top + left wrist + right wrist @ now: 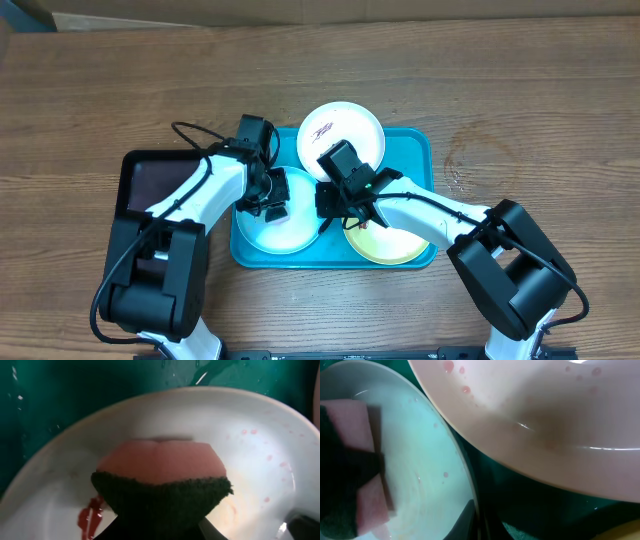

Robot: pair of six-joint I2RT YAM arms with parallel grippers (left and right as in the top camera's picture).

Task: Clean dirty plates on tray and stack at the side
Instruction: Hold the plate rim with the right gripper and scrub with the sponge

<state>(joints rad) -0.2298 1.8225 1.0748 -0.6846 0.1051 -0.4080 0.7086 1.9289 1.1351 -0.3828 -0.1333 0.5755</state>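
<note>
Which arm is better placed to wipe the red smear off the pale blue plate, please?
Left. The left gripper holds the pink-and-green sponge on the pale blue round plastic plate, beside the red smear; the right gripper has no sponge.

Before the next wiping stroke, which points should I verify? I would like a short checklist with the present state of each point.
1. The sponge lies on the pale blue plate: ok.
2. The left gripper holds the sponge firmly: cannot tell, its fingers are hidden.
3. The right gripper steadies the plate: ok, it seems shut on the rim.
4. The plate is clean: not ok, a red smear lies beside the sponge.
5. The plate sits inside the tray: ok.
</note>
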